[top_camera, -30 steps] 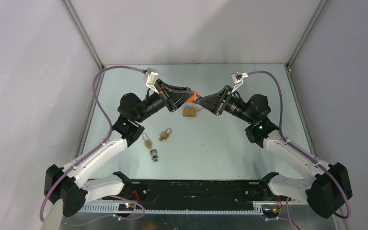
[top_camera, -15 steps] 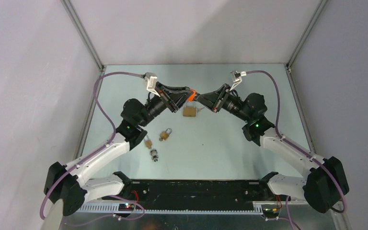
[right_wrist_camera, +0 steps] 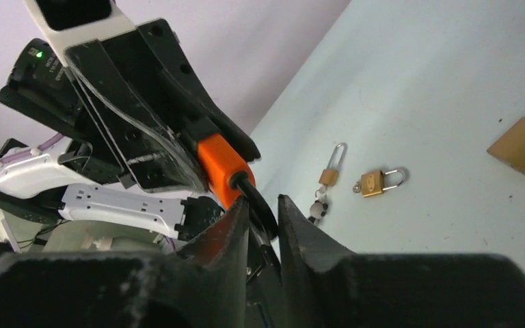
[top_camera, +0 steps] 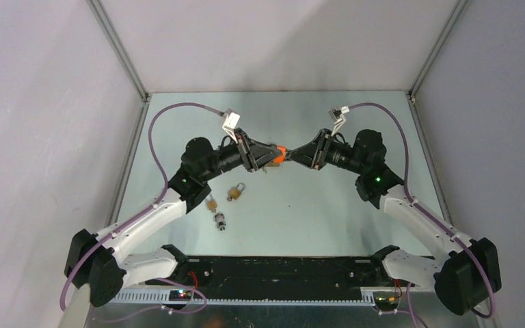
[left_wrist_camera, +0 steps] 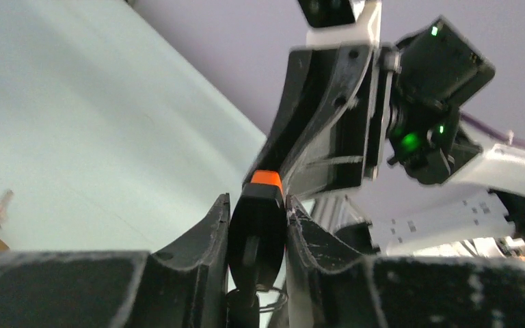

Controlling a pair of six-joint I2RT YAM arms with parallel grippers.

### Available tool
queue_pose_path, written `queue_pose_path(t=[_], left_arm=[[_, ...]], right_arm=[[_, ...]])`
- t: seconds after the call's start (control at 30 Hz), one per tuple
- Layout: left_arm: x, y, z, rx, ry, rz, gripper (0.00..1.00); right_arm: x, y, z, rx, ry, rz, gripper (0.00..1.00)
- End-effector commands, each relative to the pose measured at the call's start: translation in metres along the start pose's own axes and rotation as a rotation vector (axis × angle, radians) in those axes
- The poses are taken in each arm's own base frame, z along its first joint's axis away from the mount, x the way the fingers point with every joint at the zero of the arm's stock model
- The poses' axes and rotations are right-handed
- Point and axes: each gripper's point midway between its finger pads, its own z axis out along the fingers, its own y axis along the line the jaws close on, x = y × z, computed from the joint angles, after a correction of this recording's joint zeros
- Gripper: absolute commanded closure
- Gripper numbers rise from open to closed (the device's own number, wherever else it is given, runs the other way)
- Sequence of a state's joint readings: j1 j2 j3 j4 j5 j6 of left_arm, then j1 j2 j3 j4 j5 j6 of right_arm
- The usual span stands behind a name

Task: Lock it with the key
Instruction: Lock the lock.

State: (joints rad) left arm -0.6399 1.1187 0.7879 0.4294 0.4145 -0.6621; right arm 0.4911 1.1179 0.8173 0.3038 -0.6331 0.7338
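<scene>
An orange-and-black padlock [top_camera: 280, 152] is held in the air between both grippers at mid-table. My left gripper [top_camera: 272, 155] is shut on its body, which shows as a black piece with an orange end [left_wrist_camera: 260, 205] and a wire key ring hanging below. My right gripper [top_camera: 294, 151] meets it from the right. Its fingers are slightly open around a black curved bar [right_wrist_camera: 260, 198] coming out of the orange body [right_wrist_camera: 222, 167]. I cannot tell whether that bar is the shackle or a key. A brass padlock [right_wrist_camera: 523, 147] lies on the table below and is mostly hidden in the top view.
Two small brass padlocks [top_camera: 236, 193] [top_camera: 210, 202] and a small grey-and-black trinket [top_camera: 220, 221] lie on the table left of centre. They also show in the right wrist view: padlocks [right_wrist_camera: 381, 181] [right_wrist_camera: 333, 167] and trinket [right_wrist_camera: 319, 203]. Grey walls enclose the table.
Both grippers have come lower over the table with the orange padlock still between them. Both wrists have rolled and the forearms lie flatter. The brass padlock is now mostly covered.
</scene>
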Motion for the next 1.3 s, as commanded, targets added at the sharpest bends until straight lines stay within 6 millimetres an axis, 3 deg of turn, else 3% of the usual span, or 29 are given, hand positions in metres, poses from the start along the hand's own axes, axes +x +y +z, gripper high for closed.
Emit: queue_pose_path(t=[0.0,0.13,0.27,0.47,0.77,1.03,1.27], left_arm=[[0.020,-0.029,-0.008,0.098,0.149,-0.098,1.00],[-0.007,-0.038,-0.007,0.082,0.055,-0.142,1.00],[-0.032,-0.050,-0.008,0.089,-0.031,-0.185,1.00],[-0.055,-0.050,-0.010,0.053,-0.137,-0.270,1.00],[-0.084,-0.058,-0.007,0.084,-0.248,-0.378,1.00],[-0.098,-0.061,0.008,0.138,-0.326,-0.467,1.00],[-0.103,-0.071,0.008,0.199,-0.388,-0.447,1.00]], right_arm=[[-0.025,0.024,-0.016,-0.043,-0.089,-0.096,0.64],[-0.027,0.026,-0.020,-0.055,-0.155,-0.075,0.43],[-0.030,0.031,-0.024,-0.052,-0.200,-0.077,0.32],[-0.040,0.014,-0.028,0.071,-0.315,-0.004,0.21],[-0.062,0.014,-0.025,0.113,-0.441,0.021,0.20],[-0.082,0.013,-0.023,0.138,-0.525,0.023,0.24],[-0.080,0.001,-0.014,0.181,-0.535,0.083,0.28]])
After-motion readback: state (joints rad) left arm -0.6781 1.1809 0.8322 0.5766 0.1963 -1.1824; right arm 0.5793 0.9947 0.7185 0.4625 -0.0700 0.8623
